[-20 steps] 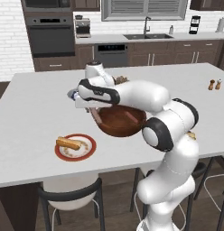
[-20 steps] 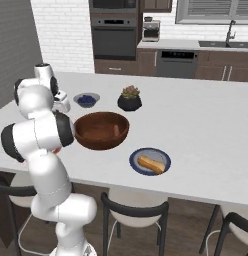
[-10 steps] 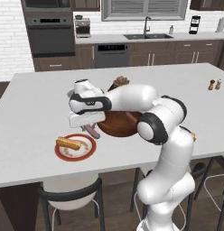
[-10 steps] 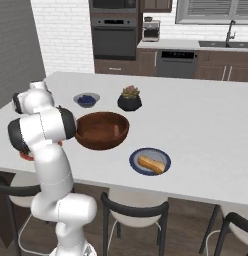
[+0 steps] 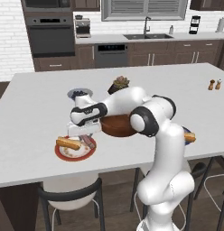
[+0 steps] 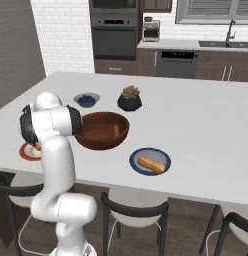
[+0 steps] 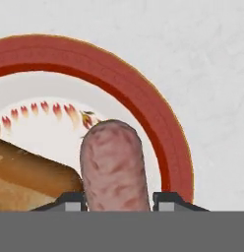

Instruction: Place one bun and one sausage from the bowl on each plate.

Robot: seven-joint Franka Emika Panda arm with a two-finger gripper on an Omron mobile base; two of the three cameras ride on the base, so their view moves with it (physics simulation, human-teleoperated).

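Note:
My gripper (image 5: 86, 136) hangs low over the white plate with the red-orange rim (image 5: 74, 154), shut on a pink-brown sausage (image 5: 89, 143). In the hand view the sausage (image 7: 114, 167) sticks out between my fingertips (image 7: 72, 199) over the plate's white inside, right beside a golden bun (image 7: 30, 182) lying on the plate. That bun (image 5: 68, 143) lies on the plate's left half. The big wooden bowl (image 6: 101, 130) stands just right of the gripper. The dark blue plate (image 6: 150, 161) carries another bun (image 6: 151, 163).
A small grey bowl of blueberries (image 5: 79, 94) and a black pot with a succulent (image 5: 119, 84) stand behind the wooden bowl. Salt and pepper shakers (image 5: 214, 84) are at the far right. Stools stand along the counter's front edge.
The arm has swung left from above the wooden bowl and come down over the red-rimmed plate, carrying the sausage. The bowl, plates and buns stay where they were.

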